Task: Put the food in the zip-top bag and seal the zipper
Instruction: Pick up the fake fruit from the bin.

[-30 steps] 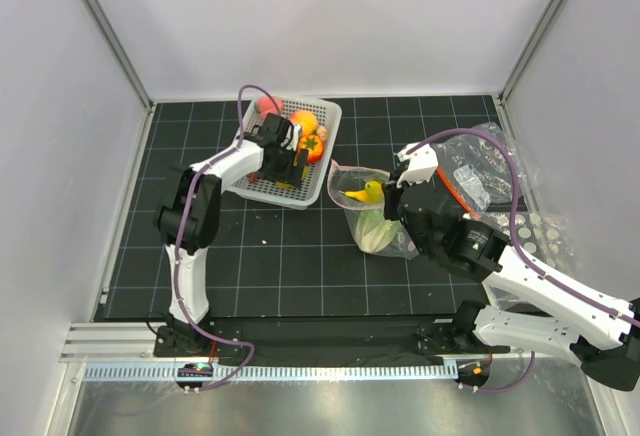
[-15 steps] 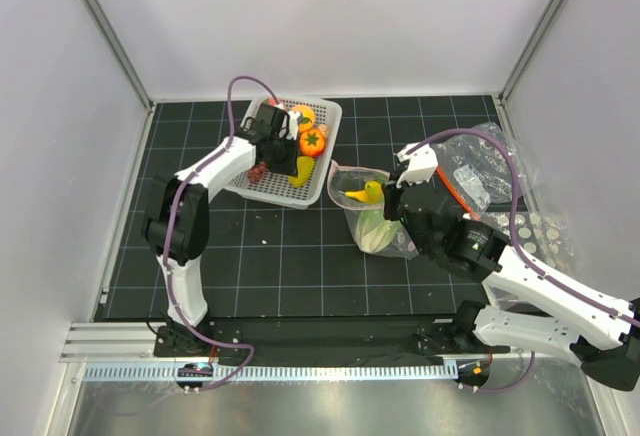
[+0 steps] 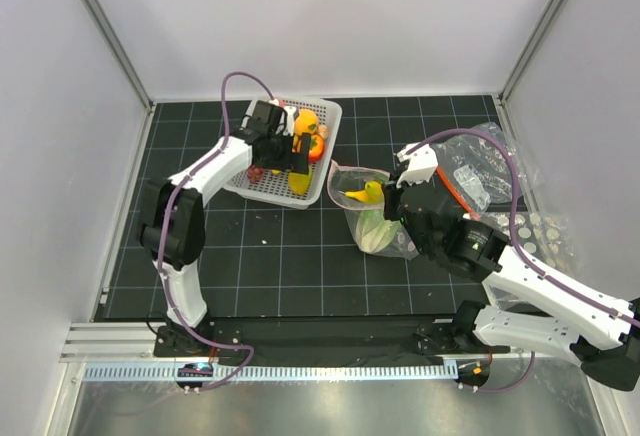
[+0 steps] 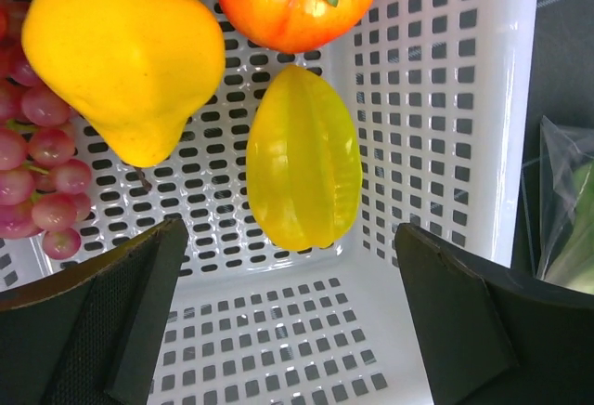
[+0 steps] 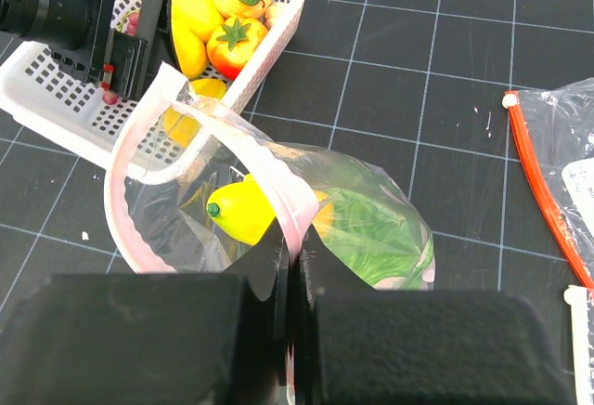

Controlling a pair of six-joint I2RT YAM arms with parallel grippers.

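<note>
Left hand, wider now, over ribbed glossy yellow fruit

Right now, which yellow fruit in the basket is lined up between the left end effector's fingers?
The ribbed star fruit, centred just ahead of the open left end effector. The smooth yellow fruit is bulgier and lies off to one side, beside the grapes.

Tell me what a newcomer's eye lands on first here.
The white basket of bright toy fruit at back left, with the left gripper open above a yellow ribbed fruit. Next, the right gripper pinching the rim of the zip-top bag at centre, banana and cabbage inside.
</note>
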